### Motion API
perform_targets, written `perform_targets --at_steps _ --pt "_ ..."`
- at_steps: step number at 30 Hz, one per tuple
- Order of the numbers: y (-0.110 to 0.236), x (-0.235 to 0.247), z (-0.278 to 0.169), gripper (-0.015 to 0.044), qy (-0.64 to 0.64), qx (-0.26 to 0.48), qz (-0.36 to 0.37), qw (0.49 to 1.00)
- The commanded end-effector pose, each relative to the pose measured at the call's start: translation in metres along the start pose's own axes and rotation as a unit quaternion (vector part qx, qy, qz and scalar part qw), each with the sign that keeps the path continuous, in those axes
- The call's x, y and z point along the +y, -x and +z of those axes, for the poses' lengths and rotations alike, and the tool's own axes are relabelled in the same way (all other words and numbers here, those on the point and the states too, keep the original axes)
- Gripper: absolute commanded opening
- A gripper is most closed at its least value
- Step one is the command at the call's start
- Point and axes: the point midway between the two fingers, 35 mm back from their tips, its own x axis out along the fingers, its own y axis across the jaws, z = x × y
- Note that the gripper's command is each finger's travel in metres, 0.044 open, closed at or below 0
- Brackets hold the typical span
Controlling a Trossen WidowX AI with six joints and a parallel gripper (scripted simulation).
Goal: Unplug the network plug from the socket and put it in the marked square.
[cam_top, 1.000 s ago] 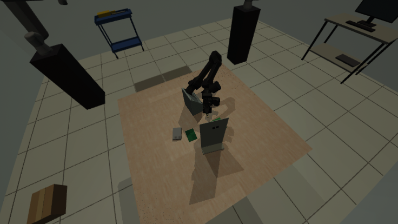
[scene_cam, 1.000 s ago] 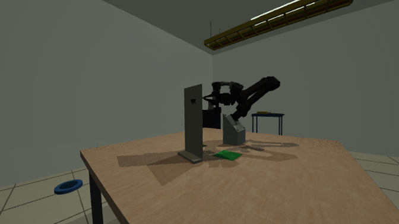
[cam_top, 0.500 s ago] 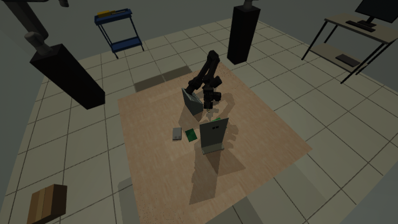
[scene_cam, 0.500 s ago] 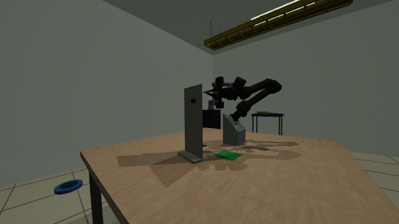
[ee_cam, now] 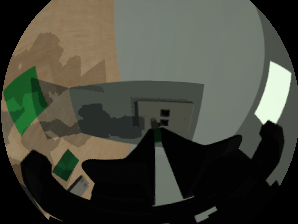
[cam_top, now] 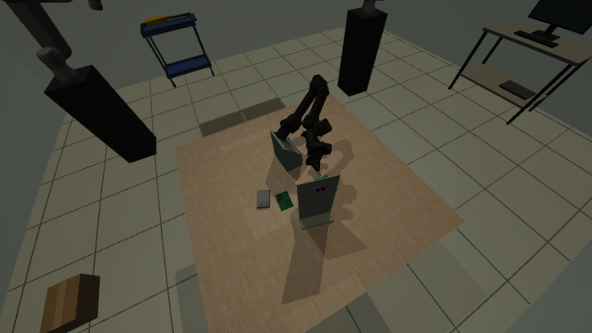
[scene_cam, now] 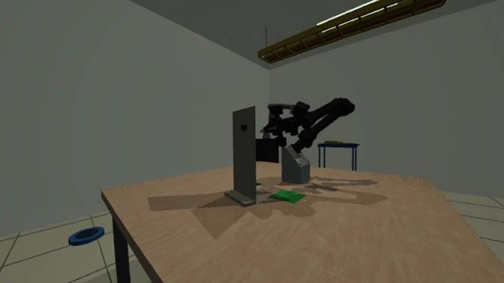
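Note:
The upright grey panel [cam_top: 316, 207] [scene_cam: 242, 163] [ee_cam: 100, 95] stands on the table. Its raised socket plate [ee_cam: 145, 111] faces the arm and has two dark openings. My gripper [cam_top: 318, 173] [scene_cam: 262, 131] [ee_cam: 156, 131] is shut on the small plug [ee_cam: 154, 122], whose end sticks out past the fingertips. The exterior view shows a gap between the fingertips and the panel, so the plug is out of the socket. Two flat green patches lie on the table: a larger bright one [scene_cam: 287, 196] [ee_cam: 22, 107] and a smaller dark one [cam_top: 284, 200] [ee_cam: 65, 165]. I cannot tell which is the marked square. The plug's tab is too small to make out.
A small grey box [cam_top: 263, 199] [ee_cam: 79, 185] lies beside the smaller green patch. The arm's grey base [cam_top: 285, 156] [scene_cam: 295, 171] stands behind the gripper. The panel's foot [cam_top: 316, 221] [scene_cam: 240, 198] sticks out on the side away from the arm.

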Motion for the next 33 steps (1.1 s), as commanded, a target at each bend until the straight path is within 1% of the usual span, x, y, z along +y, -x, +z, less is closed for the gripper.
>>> perform_targets --at_steps 1,14,27,30,33 --pt "-0.007 0.025 0.011 0.0 0.024 -0.035 0.048 0.998" --pt "-0.011 0.102 0.044 0.0 0.087 -0.152 0.182 0.968" --pt "0.009 0.176 0.067 0.0 0.137 -0.271 0.302 0.904" --pt "0.015 0.188 0.07 0.0 0.144 -0.292 0.321 0.889" --pt "0.015 0.189 0.07 0.0 0.144 -0.293 0.323 0.888"
